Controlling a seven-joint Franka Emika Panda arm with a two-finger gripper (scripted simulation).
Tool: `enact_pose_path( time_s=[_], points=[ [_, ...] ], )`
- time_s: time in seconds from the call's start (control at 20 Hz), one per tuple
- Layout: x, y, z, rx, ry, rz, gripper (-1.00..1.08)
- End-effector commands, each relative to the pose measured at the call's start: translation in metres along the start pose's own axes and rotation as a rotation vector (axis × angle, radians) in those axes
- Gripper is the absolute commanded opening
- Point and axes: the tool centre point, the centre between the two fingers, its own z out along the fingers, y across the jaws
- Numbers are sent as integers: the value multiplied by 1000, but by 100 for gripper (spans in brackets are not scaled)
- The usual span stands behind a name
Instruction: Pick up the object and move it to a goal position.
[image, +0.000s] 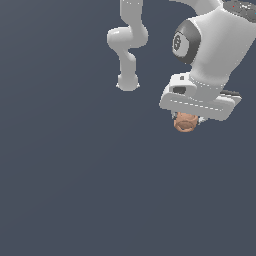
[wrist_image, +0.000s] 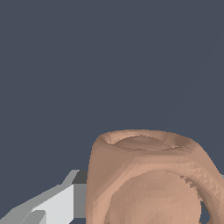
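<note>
The object is a small orange-brown lumpy ball, showing just under the white hand of my arm at the exterior view's upper right. My gripper sits right over it, its fingers mostly hidden behind the hand and the ball. In the wrist view the object fills the near part of the picture, seamed and hollow-looking on its surface, with one grey-white finger pressed against its side. The other finger is hidden. The gripper looks shut on the object.
A plain dark grey floor fills both views. The arm's white base and lower links stand at the back, to the exterior view's left of the gripper.
</note>
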Motion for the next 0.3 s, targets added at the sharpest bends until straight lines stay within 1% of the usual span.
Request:
enact_pose_path(
  time_s=[0.0,0.25],
  points=[
    [-1,-7,-6,0,-1,1,-100],
    [0,-10,-8,0,-1,1,-100]
  ],
)
